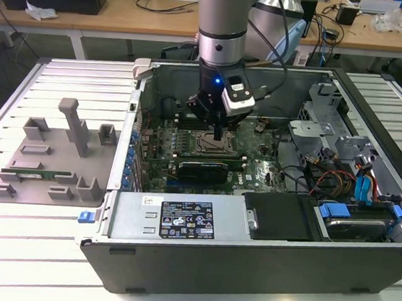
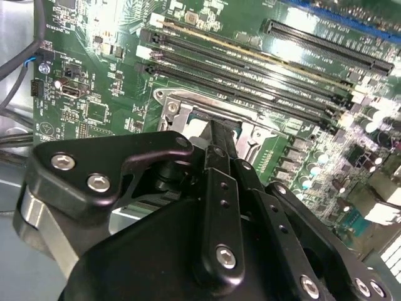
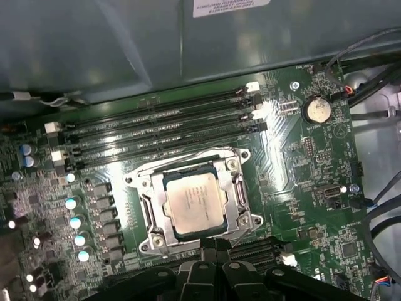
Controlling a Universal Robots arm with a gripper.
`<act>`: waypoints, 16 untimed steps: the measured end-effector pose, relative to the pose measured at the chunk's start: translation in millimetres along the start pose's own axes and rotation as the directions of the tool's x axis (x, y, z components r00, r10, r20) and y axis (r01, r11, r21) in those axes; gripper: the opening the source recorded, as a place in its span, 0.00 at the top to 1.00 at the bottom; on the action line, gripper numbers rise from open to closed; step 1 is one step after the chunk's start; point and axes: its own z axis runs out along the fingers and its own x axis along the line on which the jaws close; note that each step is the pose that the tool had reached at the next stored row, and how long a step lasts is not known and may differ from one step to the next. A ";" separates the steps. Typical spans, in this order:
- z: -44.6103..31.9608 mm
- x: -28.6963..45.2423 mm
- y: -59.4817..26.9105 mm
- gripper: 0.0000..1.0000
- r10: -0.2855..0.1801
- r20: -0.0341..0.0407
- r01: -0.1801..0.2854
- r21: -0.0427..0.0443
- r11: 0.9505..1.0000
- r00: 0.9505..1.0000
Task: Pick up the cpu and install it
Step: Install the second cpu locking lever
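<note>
Taking the socket frame (image 3: 194, 204) on the motherboard (image 3: 294, 163) as landmark, the gripper (image 1: 218, 132) hangs just above its edge with its fingers (image 3: 216, 248) drawn together and holding nothing. The cpu (image 3: 193, 202) lies flat inside that frame, silvery top up. Beyond the frame run the long memory slots (image 3: 163, 135), then the computer case (image 1: 262, 256) wall.

I see the cpu (image 3: 194, 202) lying in its socket (image 3: 150, 216) on the motherboard (image 1: 255, 170) inside the case (image 1: 178, 260); my end effector (image 1: 218, 132) hangs just above it. A parts tray (image 1: 47, 154) sits on the tabletop (image 1: 11, 261) at the exterior view's left.
</note>
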 end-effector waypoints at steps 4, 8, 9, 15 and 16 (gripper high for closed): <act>0.3 -1.3 -6.4 0.89 -0.021 0.001 0.021 -0.001 1.000 1.000; 0.8 -3.0 -16.9 0.89 -0.038 0.001 0.038 -0.002 0.999 0.999; 0.8 -2.4 -18.9 0.89 -0.040 0.001 0.040 -0.003 0.999 0.999; 2.5 3.6 -22.0 0.89 -0.018 0.000 0.018 -0.002 1.000 1.000; 2.5 3.6 -22.0 0.89 -0.019 0.000 0.019 -0.002 1.000 1.000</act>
